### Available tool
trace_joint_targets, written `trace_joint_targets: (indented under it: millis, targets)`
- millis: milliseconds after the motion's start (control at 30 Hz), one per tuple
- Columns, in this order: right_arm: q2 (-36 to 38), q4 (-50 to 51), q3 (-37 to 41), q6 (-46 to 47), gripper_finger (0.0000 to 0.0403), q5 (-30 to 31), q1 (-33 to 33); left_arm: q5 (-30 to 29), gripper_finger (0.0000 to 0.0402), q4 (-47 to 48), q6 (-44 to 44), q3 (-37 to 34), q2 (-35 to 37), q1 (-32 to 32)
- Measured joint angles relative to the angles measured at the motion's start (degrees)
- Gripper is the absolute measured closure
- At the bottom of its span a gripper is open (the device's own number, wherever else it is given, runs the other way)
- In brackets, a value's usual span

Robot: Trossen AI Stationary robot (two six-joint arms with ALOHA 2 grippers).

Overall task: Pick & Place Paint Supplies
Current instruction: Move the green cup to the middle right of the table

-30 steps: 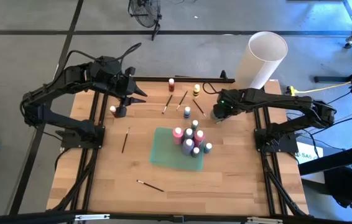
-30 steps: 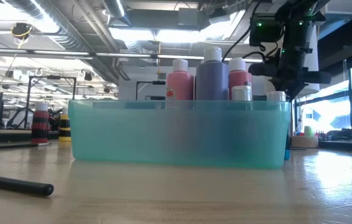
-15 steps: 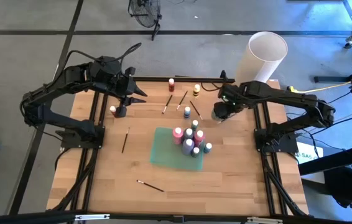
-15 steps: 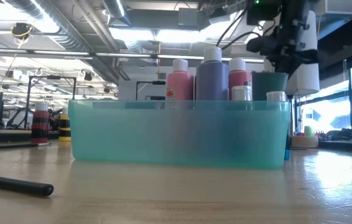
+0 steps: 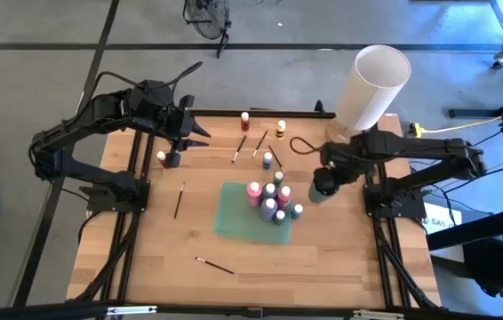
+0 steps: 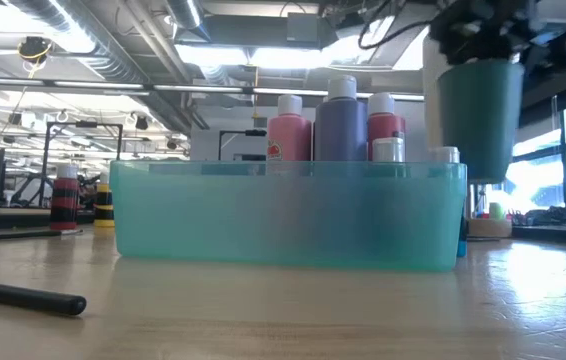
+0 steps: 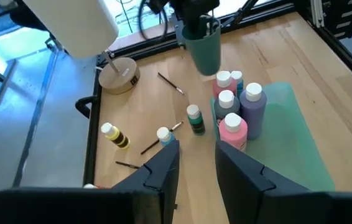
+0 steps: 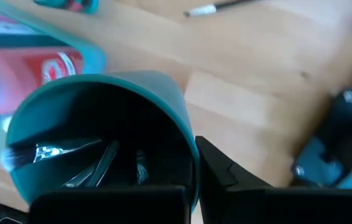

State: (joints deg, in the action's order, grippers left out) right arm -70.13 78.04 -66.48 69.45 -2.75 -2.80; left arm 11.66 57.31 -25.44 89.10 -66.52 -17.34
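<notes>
High view straight down over the table [image 5: 260,258]; low view level at tabletop; both sharing the teal tray [image 6: 283,215].

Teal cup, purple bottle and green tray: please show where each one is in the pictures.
Teal cup [image 6: 479,115]: low view, on its side wall.
Purple bottle [image 7: 254,111]: left wrist view, on its body.
Green tray [image 6: 288,215]: low view, on its front wall.

text: none legible | bottle labels [image 7: 234,130]: print too small to read
</notes>
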Motion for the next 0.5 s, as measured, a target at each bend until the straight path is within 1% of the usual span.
trace_joint_targets:
  millis: [100,200,367,500]
  targets:
    - [1.02,3.64,0.01,5.08,0.0399,1.21,3.66,0.00,0.0304,-0.76,-1.36,0.00,0.00,-0.02]
    - [1.18,4.80,0.71,9.42,0.0399,2.79,6.93,0.00,0.0304,-1.82,-2.63,0.00,0.00,-0.01]
    - [1.18,0.25,2.53,14.18,0.0399,4.90,10.91,0.00,0.0304,-3.79,-4.33,0.00,0.00,0.00]
    - [1.18,-0.58,4.67,18.44,0.0399,5.52,14.03,0.00,0.0304,-3.89,-5.20,0.00,-0.02,0.00]
